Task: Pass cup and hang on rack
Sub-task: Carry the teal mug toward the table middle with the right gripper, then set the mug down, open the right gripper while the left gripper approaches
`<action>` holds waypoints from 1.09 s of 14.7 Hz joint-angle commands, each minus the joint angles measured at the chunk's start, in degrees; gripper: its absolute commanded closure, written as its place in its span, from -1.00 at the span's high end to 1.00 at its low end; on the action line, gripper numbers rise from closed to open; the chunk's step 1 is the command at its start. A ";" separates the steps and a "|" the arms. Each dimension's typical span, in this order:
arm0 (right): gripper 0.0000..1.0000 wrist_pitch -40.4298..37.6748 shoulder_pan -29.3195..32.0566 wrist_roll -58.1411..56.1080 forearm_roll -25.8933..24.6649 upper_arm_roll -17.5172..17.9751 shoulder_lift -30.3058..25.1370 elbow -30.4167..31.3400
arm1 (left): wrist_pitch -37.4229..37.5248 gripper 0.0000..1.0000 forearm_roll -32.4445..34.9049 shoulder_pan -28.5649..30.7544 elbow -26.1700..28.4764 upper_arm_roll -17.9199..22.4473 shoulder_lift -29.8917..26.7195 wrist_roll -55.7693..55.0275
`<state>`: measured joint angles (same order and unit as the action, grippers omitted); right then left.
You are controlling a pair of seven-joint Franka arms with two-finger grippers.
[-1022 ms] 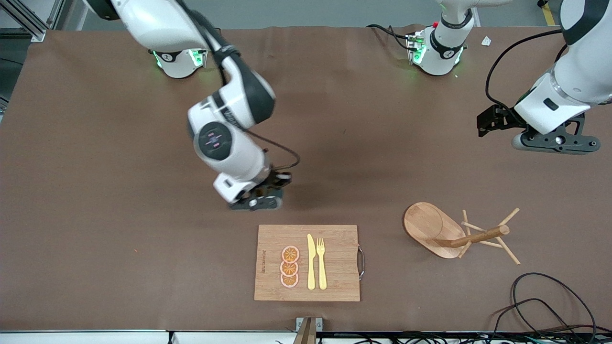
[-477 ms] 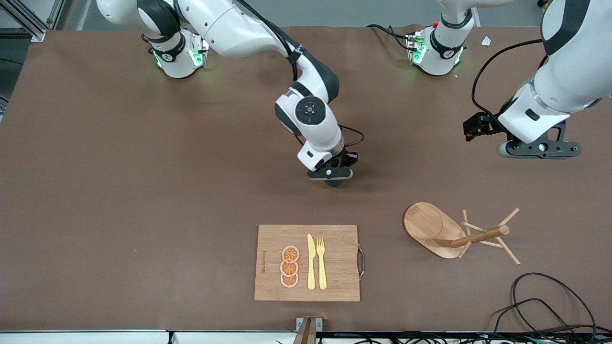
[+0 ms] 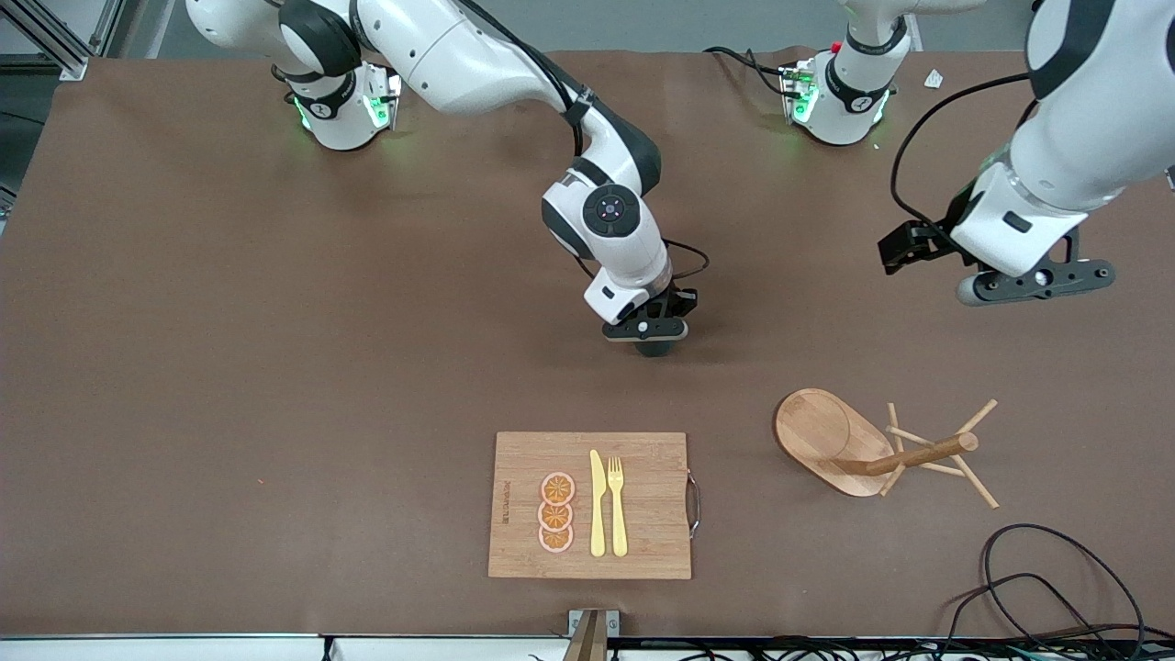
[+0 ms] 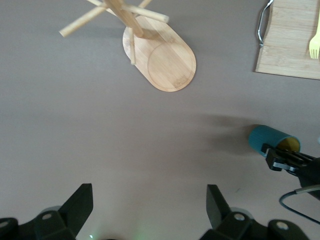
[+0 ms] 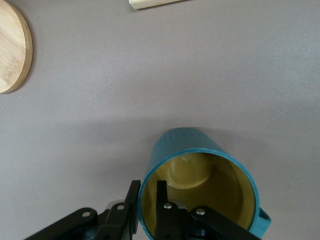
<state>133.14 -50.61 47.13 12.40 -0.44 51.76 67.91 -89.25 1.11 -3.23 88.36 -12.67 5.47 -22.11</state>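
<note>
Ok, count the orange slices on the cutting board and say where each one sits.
3, in a row on the cutting board beside the yellow knife: the farthest orange slice, the middle orange slice, the nearest orange slice. They overlap slightly; none seems hidden.

One table (image 3: 229, 386) carries everything here. Two robot arms reach over it, so there are two hands: the left hand (image 3: 1033, 285) and the right hand (image 3: 647, 332). There is one cup (image 5: 197, 192), teal outside and yellow within. There is one rack (image 3: 863, 445) of light wood, with one oval base, one thick post and several thin pegs; about six peg ends show, though an exact count is hard to make. One cutting board (image 3: 643, 505) holds three orange slices (image 3: 556, 512), one yellow knife (image 3: 597, 503) and one yellow fork (image 3: 617, 505). One black cable (image 3: 1056, 578) lies coiled on the table.
</note>
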 commanded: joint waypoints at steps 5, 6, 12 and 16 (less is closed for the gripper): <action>1.00 -10.61 2.35 0.24 -4.05 -1.23 -2.98 -3.21 | -0.13 1.00 0.39 -0.28 -0.55 -4.90 1.47 -10.39; 1.00 -11.84 3.32 -0.80 -4.05 -1.32 -3.59 -4.10 | -0.57 1.00 0.47 -0.90 -0.55 -5.61 2.00 -12.33; 1.00 -20.00 17.97 -20.81 -4.76 -1.49 -13.52 -3.05 | -4.44 1.00 2.04 -9.85 -0.55 -5.79 6.03 -30.94; 1.00 -21.17 27.48 -25.49 -9.48 -2.02 -18.88 1.59 | -6.81 1.00 6.79 -16.44 -0.64 -5.79 10.43 -43.26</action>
<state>110.71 -25.83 23.60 6.22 -3.62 37.04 63.35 -94.86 5.22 -17.04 88.60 -18.47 13.42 -60.50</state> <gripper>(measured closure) 0.000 0.000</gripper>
